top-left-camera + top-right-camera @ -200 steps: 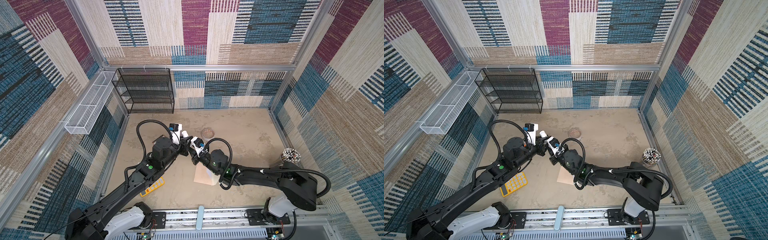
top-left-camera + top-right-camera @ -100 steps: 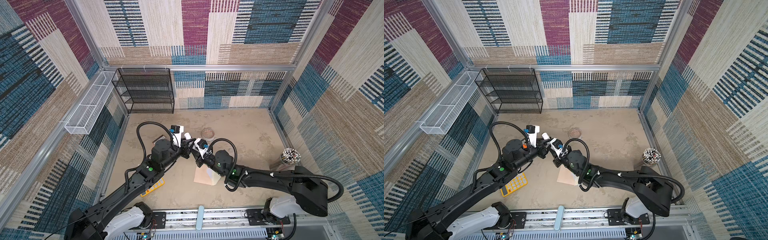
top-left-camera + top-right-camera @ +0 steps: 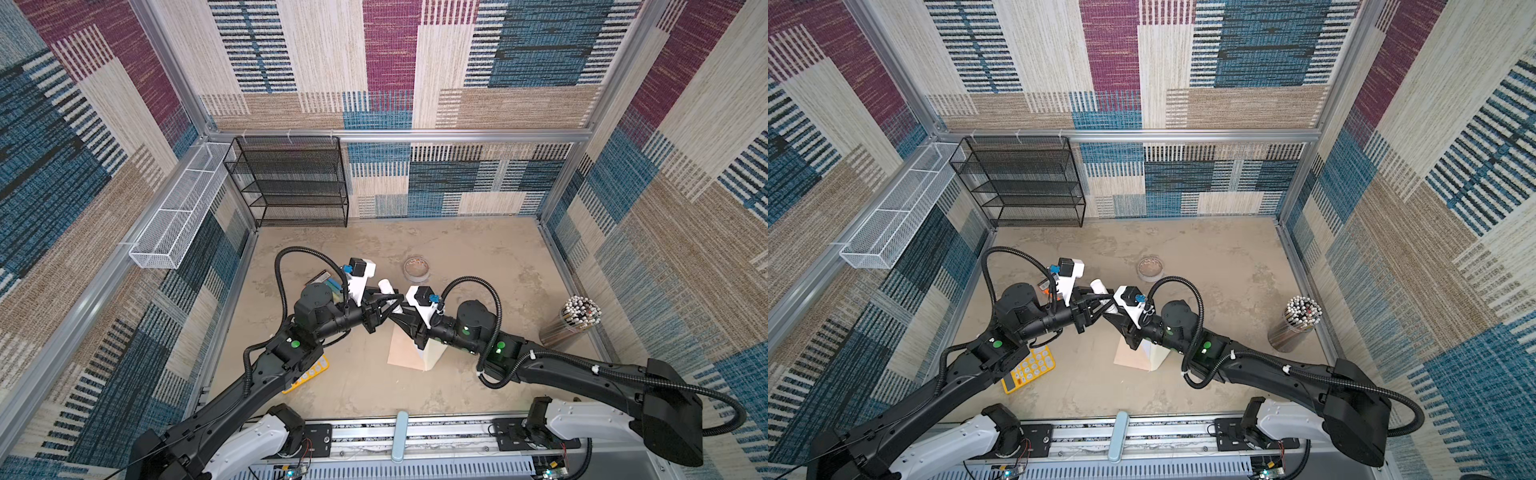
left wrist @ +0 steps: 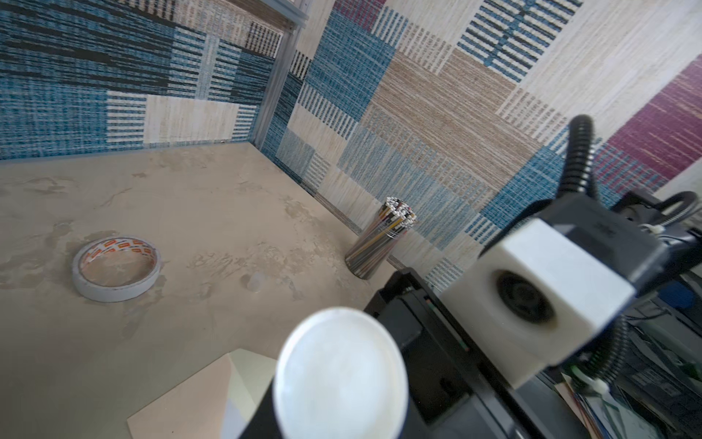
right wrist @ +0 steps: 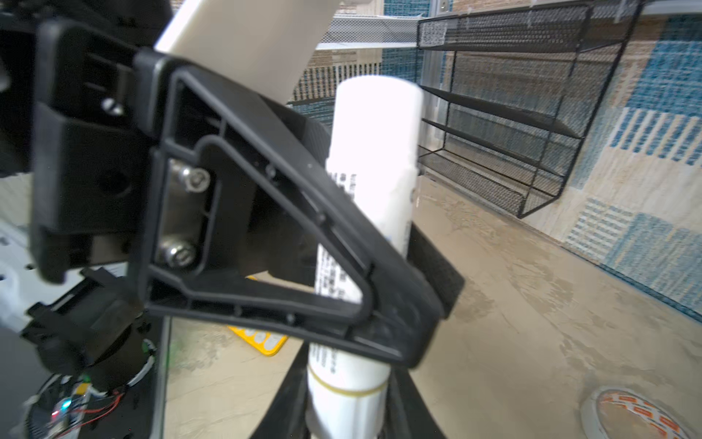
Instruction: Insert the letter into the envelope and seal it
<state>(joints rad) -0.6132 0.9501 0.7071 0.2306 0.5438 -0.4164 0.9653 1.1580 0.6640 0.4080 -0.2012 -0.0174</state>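
Peach-pink paper, the envelope (image 3: 403, 353) lies flat on the desk (image 3: 478, 257), its cream flap (image 3: 434, 358) showing at one side, partly under the right arm's wrist; where the letter is we cannot tell in any view; above the envelope we see the left gripper (image 3: 394, 302) and the right gripper (image 3: 398, 316) meet, both clamped on one white tube (image 3: 386, 287), the left across its middle, the right at its printed lower end; a tape roll (image 3: 417, 268) sits farther back; a yellow calculator (image 3: 312, 369) lies under the left arm.
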